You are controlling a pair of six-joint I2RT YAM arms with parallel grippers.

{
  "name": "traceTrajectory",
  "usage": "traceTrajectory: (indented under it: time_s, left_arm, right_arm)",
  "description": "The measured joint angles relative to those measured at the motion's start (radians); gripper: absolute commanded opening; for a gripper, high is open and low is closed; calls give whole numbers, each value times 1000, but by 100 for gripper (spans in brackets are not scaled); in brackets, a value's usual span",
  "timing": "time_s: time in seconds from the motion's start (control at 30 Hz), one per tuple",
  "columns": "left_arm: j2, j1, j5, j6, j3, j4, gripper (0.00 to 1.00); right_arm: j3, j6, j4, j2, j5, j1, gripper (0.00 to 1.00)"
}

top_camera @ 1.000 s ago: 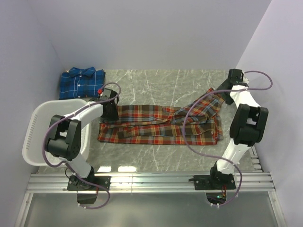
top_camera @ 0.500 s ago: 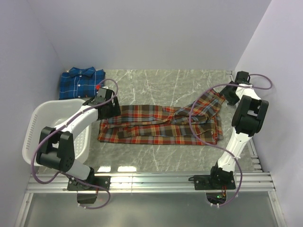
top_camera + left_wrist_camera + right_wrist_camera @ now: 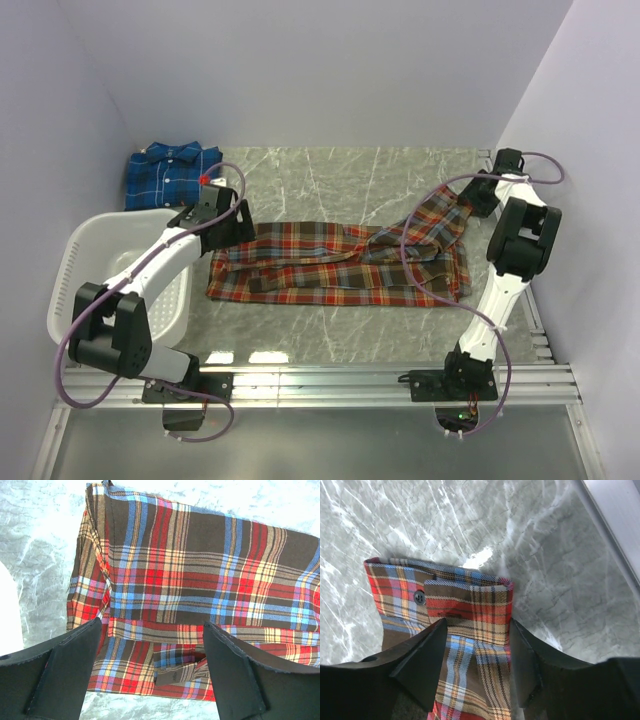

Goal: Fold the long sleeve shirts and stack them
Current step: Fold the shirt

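The red-orange plaid shirt is seen spread lengthwise on the marble table, its nearer end lying just beside the white slotted basket and its body stretching away from the basket toward the opposite side. The blue plaid shirt is found already folded, collar up, just beyond the basket's far rim, where it is judged to serve as the base of the stack. The left gripper is held above the shirt end closest to the basket, its jaws spread wide with nothing between them but the cloth lying flat below; that end appears to be left lying free. The right gripper is placed at the point farthest from the basket, where one sleeve is drawn out to the table's far corner. The buttoned cuff is seen passing flat between the half-parted jaws and reaching out past them; whether the cloth is truly pinched or merely flanked cannot be told. The sleeve is judged to be stretched out this way so that it can be laid back across the body as a further fold. The folding of this shirt is thus reckoned partly done, and the stacking not yet started.
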Motion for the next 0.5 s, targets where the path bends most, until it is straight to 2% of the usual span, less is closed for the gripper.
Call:
traceTrajectory:
  time_s: [0.17,0.4,0.43,0.5]
  left_arm:
    - [0,0,2,0,-7,1,88]
    - [0,-1,2,0,-30,1,88]
    - [0,-1,2,0,-32,0,88]
    - [0,-1,2,0,-36,0,88]
  right_arm:
    - [35,-26,-38,14,11,19,43]
    - [116,-66,-117,60,86,73,32]
    - [123,-71,-126,61,105,82,20]
    - [128,-81,-140,61,135,103,12]
